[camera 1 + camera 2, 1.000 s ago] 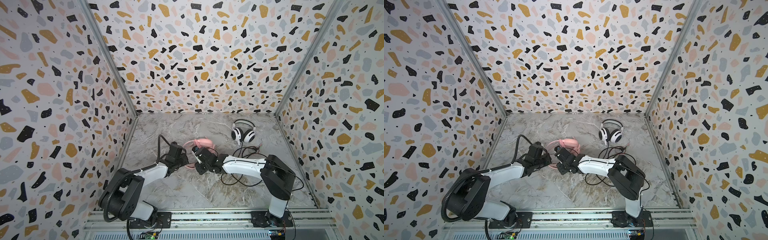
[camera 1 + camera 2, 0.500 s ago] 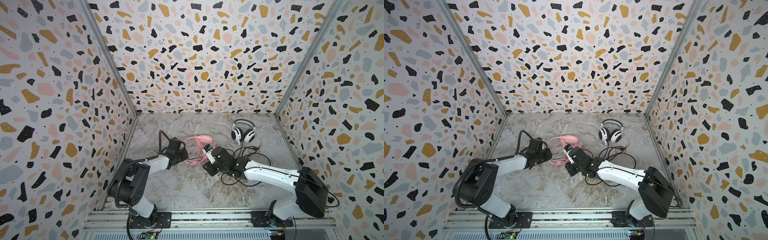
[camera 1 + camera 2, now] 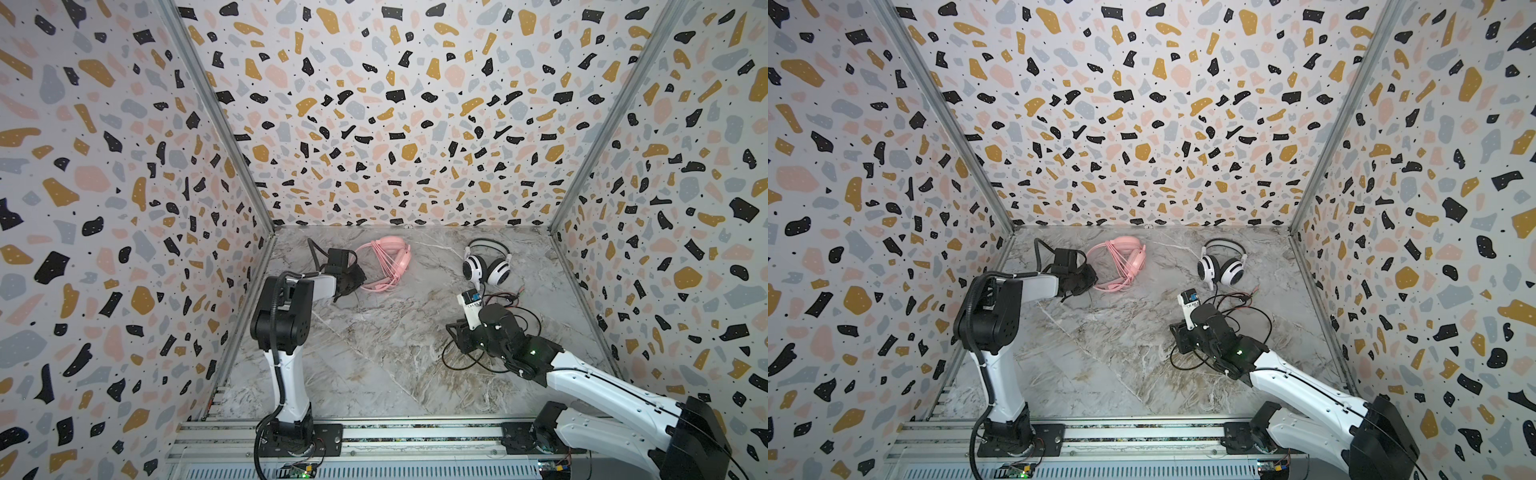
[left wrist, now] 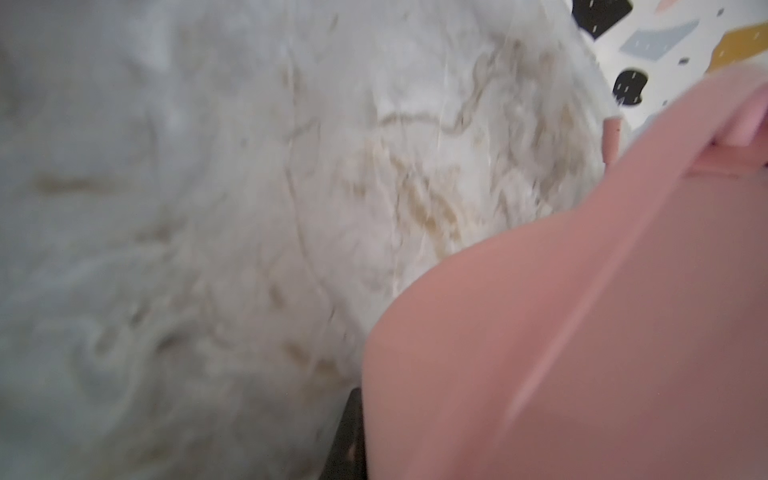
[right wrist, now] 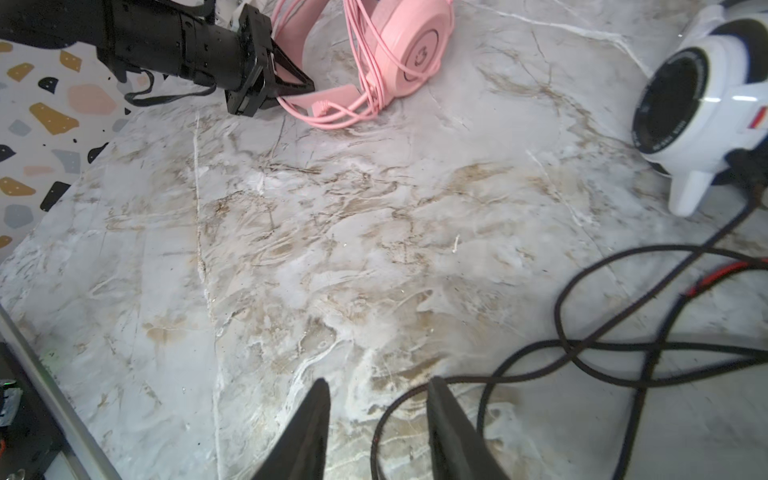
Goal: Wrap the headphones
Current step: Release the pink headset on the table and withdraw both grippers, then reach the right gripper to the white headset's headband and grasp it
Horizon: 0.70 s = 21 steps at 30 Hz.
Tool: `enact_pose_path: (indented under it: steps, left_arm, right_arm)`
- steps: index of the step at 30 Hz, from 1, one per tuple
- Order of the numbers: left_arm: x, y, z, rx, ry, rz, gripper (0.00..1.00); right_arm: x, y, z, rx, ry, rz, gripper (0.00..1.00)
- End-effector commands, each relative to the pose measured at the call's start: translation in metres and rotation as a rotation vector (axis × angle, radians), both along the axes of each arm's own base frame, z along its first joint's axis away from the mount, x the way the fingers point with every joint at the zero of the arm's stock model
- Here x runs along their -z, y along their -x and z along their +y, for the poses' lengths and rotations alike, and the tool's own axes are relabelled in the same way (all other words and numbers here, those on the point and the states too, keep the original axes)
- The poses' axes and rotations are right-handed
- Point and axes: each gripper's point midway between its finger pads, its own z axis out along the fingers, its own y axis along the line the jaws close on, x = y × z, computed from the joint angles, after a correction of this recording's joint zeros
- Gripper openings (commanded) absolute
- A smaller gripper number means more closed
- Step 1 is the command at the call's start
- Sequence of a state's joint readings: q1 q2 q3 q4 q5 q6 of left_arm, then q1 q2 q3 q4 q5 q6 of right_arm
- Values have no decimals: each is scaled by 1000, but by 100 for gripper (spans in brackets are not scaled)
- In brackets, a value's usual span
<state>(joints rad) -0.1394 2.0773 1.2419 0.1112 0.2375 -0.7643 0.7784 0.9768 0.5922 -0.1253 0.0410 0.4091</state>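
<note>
Two headsets are lying toward the back of the marble table (image 3: 374, 353), well apart. The left gripper (image 5: 308, 85) is pinching tight on a flat strip of the pink headset (image 3: 390, 257). The right gripper (image 5: 378, 388) is hanging partly open, gripping nothing, well above the black cable (image 5: 582, 345) trailing from the white-and-black headset (image 3: 486, 266).

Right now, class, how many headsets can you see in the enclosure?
2. The pink headset lies at the back, left of centre; the white-and-black headset lies at the back right. None appears hidden.
</note>
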Motion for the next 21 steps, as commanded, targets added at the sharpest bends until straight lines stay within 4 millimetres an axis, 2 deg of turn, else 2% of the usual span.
enact_pose_path:
  steps: [1, 5, 10, 12, 15, 17, 21]
  left_arm:
    - [-5, -21, 4, -27, 51, -2, 17]
    - [-24, -18, 2, -32, 80, -48, 35]
    - [-48, 1, 4, -1, 60, -90, 47]
    - [-59, 13, 9, 0, 28, -102, 54]
    - [-75, 36, 20, 0, -45, -111, 67]
    - [-87, 55, 25, 18, -86, -107, 68]
    - [-114, 92, 30, 36, -111, -166, 67]
  right_arm:
    - [-1, 3, -16, 41, -14, 10, 41]
    - [7, -2, -32, 84, -27, 25, 41]
    - [8, -22, -62, 191, -50, 22, 43]
    - [5, -36, -78, 258, -53, 6, 46]
    - [-2, -60, -109, 386, -70, -36, 58]
    - [-6, -76, -130, 465, -83, -67, 63]
    - [-18, -106, -164, 589, -122, -117, 66]
